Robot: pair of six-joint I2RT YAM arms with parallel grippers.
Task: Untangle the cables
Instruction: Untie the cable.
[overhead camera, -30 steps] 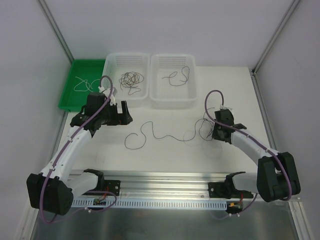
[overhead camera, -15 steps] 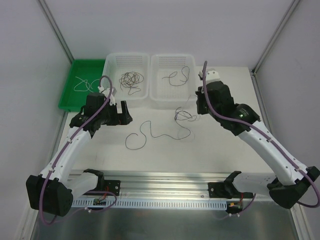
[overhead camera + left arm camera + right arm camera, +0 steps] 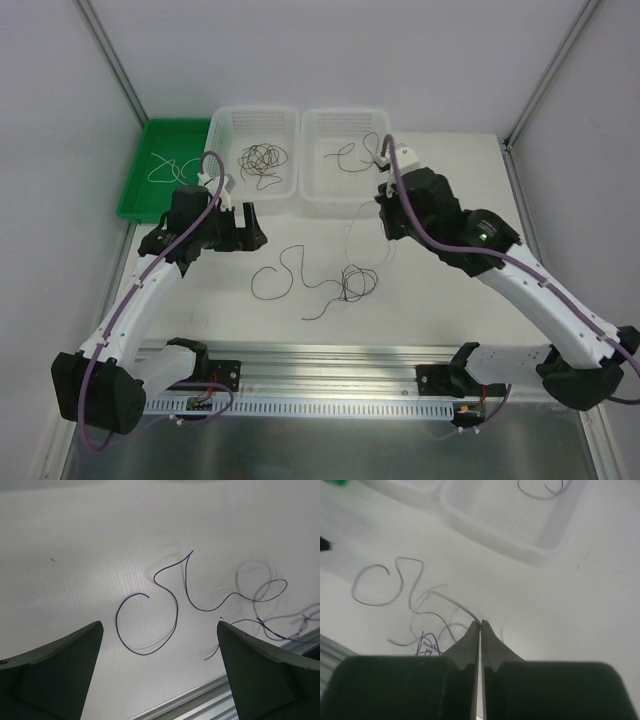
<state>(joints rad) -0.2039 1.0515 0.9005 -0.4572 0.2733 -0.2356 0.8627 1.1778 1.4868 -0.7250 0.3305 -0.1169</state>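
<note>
A dark cable (image 3: 284, 270) lies in an S-curve on the table and also shows in the left wrist view (image 3: 176, 597). A small tangle of dark cables (image 3: 356, 283) lies to its right and shows in the right wrist view (image 3: 427, 641). My right gripper (image 3: 384, 216) is raised above the table and shut on a dark cable (image 3: 451, 599) that runs down to the tangle. My left gripper (image 3: 246, 228) is open and empty, hovering left of the dark cable; in its own view (image 3: 159, 626) the jaws stand wide apart.
Two white baskets stand at the back: the left one (image 3: 224, 192) holds a dark tangle, the right one (image 3: 345, 206) a single dark cable. A green tray (image 3: 134, 208) at the far left holds a whitish cable. A metal rail (image 3: 330, 358) runs along the near edge.
My right arm swung from the table's right side up and left, pulling the dark cable and dragging the tangle left toward the middle. The left arm has not moved.
</note>
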